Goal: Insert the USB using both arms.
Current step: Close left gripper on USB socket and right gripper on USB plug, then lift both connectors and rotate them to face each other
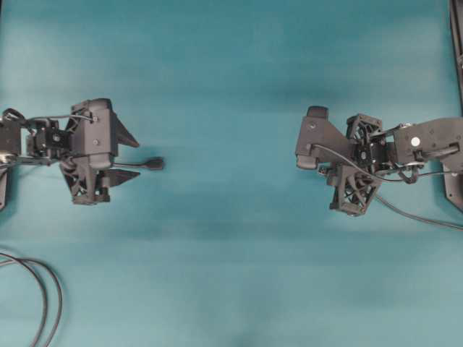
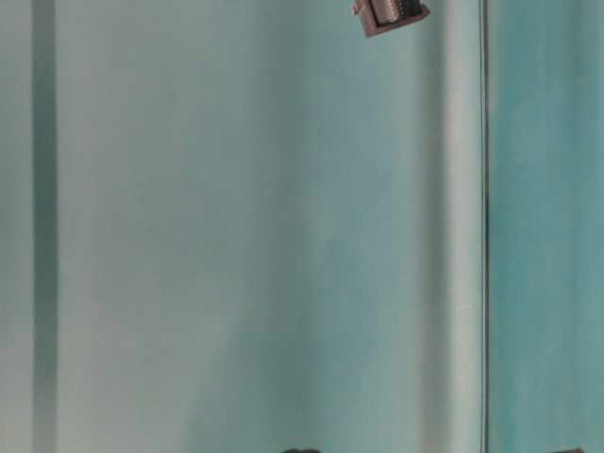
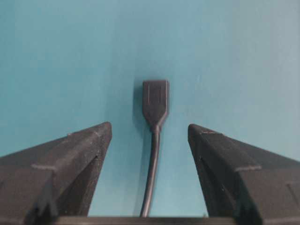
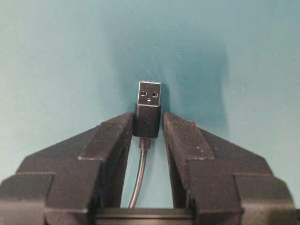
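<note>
Your right gripper (image 4: 147, 123) has its fingers closed against both sides of the USB (image 4: 148, 108); the silver tip pokes out past the fingertips, over the table (image 4: 56, 56). Your left gripper (image 3: 150, 136) gapes wide and holds nothing: the socket (image 3: 155, 101) lies just beyond its fingertips, untouched. One grasp looks made; second grasp, alignment and insertion remain. Overhead, the right arm hides most of the USB. The table-level view shows almost nothing useful.

Overhead straight down on teal table (image 1: 231, 58); wrist views close, along fingers.
</note>
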Robot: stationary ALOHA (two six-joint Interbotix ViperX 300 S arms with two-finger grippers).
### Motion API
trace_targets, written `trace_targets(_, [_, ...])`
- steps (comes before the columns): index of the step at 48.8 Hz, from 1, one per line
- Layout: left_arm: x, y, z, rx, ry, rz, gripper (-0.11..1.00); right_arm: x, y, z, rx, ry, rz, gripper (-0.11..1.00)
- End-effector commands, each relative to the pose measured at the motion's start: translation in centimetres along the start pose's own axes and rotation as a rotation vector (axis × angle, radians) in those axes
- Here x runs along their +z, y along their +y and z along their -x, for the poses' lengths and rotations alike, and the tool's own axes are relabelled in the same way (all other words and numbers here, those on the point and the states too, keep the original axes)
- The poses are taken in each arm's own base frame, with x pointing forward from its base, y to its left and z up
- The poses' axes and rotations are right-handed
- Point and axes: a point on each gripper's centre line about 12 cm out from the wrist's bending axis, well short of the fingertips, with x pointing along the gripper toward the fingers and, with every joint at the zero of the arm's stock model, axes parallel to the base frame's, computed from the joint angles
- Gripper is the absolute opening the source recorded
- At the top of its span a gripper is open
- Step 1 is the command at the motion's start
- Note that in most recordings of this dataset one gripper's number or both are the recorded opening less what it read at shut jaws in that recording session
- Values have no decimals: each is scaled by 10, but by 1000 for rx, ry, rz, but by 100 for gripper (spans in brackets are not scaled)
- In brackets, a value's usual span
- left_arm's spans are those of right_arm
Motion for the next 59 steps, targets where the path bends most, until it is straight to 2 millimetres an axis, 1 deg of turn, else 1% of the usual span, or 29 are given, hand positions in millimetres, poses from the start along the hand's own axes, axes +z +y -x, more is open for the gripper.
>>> trace_targets(1, [10, 2, -2, 5, -29, -4, 87, -4, 7, -10, 8, 15, 22, 28])
trace_targets(11, [6, 1, -9, 2, -1, -7, 87, -4, 9, -10, 11, 14, 28, 27])
trace_targets(22, [9, 2, -14, 2, 3, -5, 87, -5, 12, -10, 13, 18, 44, 27])
trace_targets(42, [5, 1, -30, -1, 48, -2, 86, -5, 12, -10, 14, 15, 42, 27])
trace_targets(52, [3, 1, -32, -2, 60, 9, 85, -5, 12, -10, 13, 18, 44, 27])
trace_targets(59, [7, 1, -34, -1, 55, 12, 85, -6, 12, -10, 13, 18, 44, 27])
